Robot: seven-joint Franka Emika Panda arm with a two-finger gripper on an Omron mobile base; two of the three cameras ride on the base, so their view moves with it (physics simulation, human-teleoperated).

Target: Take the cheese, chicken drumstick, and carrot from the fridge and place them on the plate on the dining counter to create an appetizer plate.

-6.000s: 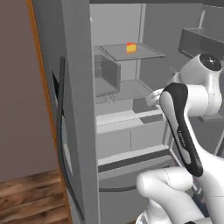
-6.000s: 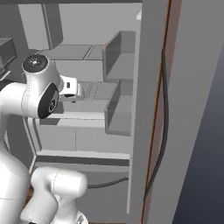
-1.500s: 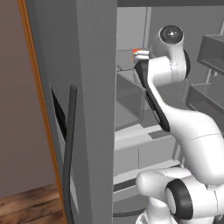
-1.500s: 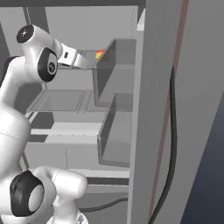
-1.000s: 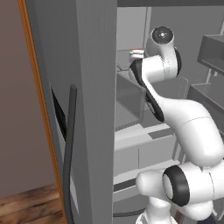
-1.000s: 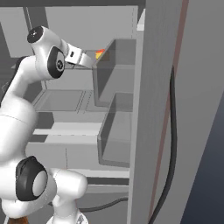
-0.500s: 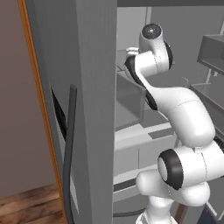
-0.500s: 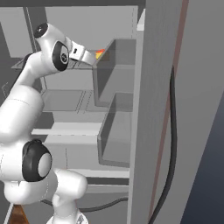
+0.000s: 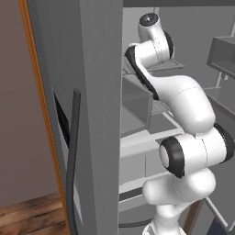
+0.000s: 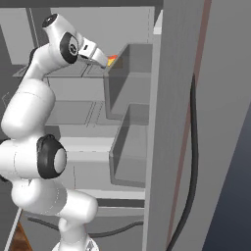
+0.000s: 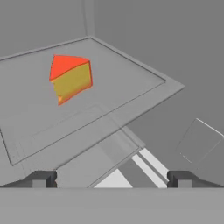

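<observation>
Grey fridge (image 10: 162,122) shelf (image 11: 127,83) w/ cheese (image 11: 70,78).

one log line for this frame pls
phase: reach into fridge | end effector: open, empty, short of cheese | cheese: on upper shelf, untouched | next: likely advance and close on cheese

- A rendered home kitchen, seen from right in front of an open fridge (image 9: 92,92), a tall grey cabinet with a dark vertical handle (image 9: 72,156) on its door.
- Inside are grey shelves (image 11: 109,94), drawers (image 9: 137,165) lower down and door bins (image 10: 128,78).
- Food is stored here: a wedge of cheese (image 11: 70,78) lies on an upper shelf.
- To the left are a wood plank floor (image 9: 27,215), a plain brownish wall (image 9: 23,114) and an orange wooden edge (image 9: 39,110) beside the fridge.
</observation>
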